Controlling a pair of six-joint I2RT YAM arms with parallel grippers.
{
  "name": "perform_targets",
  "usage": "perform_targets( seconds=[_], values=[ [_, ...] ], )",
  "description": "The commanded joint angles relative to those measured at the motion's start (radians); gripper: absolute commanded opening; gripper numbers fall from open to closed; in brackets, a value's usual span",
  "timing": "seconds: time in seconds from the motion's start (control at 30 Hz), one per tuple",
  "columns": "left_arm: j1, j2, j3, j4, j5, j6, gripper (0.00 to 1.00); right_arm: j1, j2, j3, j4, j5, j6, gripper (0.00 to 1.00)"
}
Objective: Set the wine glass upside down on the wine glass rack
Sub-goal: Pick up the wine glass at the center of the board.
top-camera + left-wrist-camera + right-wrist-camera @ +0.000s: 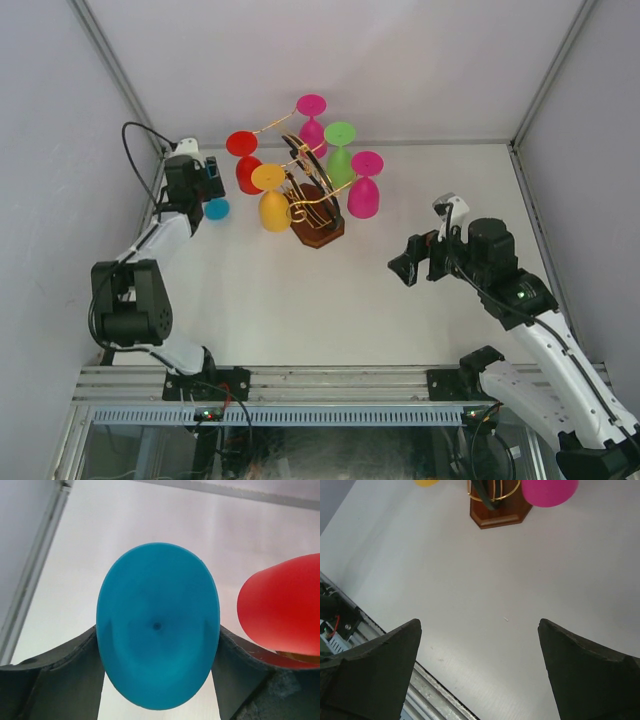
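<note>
The left gripper (207, 195) stands at the far left of the table (280, 300) with its jaws around the blue wine glass (157, 605). In the wrist view the dark fingers (60, 675) flank the glass and seem to meet its sides, but I cannot tell whether they press on it or only bracket it. Just to the right of the blue glass is a red glass (285, 605), one of five hanging foot-up on the wine glass rack (318, 215) (the others are yellow (272, 195), green (340, 150) and two magenta ones (365, 185)). The rack's gold wire arms rise from a dark wooden base (500, 512) near the middle of the table, toward the back wall. The right gripper (479, 622) hangs above bare table well to the right of the rack, with its jaws spread wide and nothing between them.
</note>
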Motion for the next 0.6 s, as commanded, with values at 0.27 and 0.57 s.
perform_targets(
  seconds=[0.27,0.57],
  values=[
    [0.002,-0.414,-0.22,0.017,-0.094,-0.15,0.69,-0.027,-0.009,0.045,-0.011,0.076,0.144,1.0],
    [-0.011,-0.695,-0.251,-0.171,-0.117,-0.205,0.66,-0.088,0.011,0.059,-0.009,-0.078,0.132,1.0]
  ],
)
